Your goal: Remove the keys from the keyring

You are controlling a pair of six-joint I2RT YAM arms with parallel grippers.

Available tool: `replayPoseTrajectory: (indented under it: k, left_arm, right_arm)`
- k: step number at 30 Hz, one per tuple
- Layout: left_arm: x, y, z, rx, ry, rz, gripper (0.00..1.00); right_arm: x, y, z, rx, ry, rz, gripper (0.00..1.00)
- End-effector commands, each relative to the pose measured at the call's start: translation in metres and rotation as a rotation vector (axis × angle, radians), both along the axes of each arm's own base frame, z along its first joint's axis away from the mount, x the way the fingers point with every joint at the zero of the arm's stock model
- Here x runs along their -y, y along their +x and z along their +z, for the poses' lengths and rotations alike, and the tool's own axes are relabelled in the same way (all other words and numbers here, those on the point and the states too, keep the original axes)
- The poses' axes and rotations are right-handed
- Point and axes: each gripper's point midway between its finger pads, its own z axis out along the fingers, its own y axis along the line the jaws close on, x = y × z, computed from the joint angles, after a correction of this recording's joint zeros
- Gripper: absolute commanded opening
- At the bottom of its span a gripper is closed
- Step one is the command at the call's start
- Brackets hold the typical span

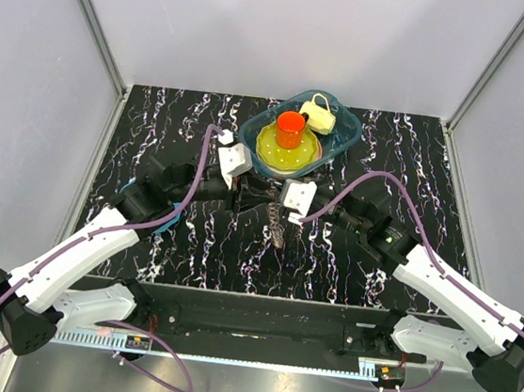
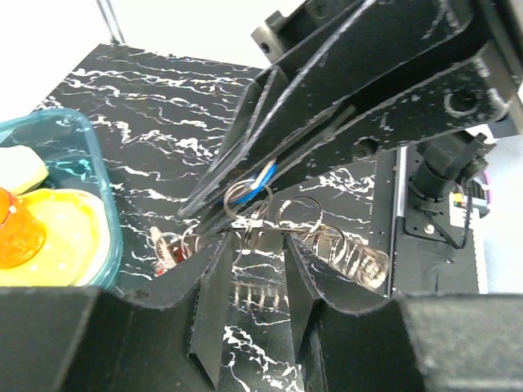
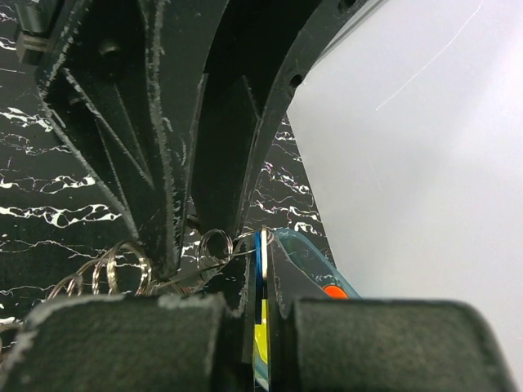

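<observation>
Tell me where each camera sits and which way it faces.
Top external: above, behind the bases, looking down on the table; both arms show.
Left wrist: on the left arm, facing the right jaws over the keys; own jaws at bottom.
Right wrist: on the right arm, facing the left jaws; own jaws shut on a thin blue piece.
Shared: both wrist views show the blue tray.

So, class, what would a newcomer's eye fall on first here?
The bright orange cup on a yellow plate, inside the blue tray at the table's far middle. Just in front, the left tool and right tool meet at the keyring and its keys.
</observation>
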Motion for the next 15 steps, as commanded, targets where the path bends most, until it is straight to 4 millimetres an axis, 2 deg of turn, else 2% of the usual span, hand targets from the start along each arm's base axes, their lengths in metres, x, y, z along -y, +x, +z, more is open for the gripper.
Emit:
replayPoseTrajectory:
  k: [1,9,15]
  left_arm:
    - [0.0084,-0.0121,0.0336,0.082,-0.062,-0.094,0.35]
    - [0.0080,-0.0143,0.0416,0.105,-0.068,-0.104,0.31]
    - [0.0078,-0.0137,0.0378,0.099,-0.056,-0.105,0.23]
  right_arm:
    - [-0.0002,-0.0058,0.0347,0.071,0.088,0.025,0.00]
    - [-0.0004,-0.0065,0.0317,0.063,0.085,0.028,0.00]
    - [-0.0012,-0.0052,0.0296,0.059,0.083,0.025,0.00]
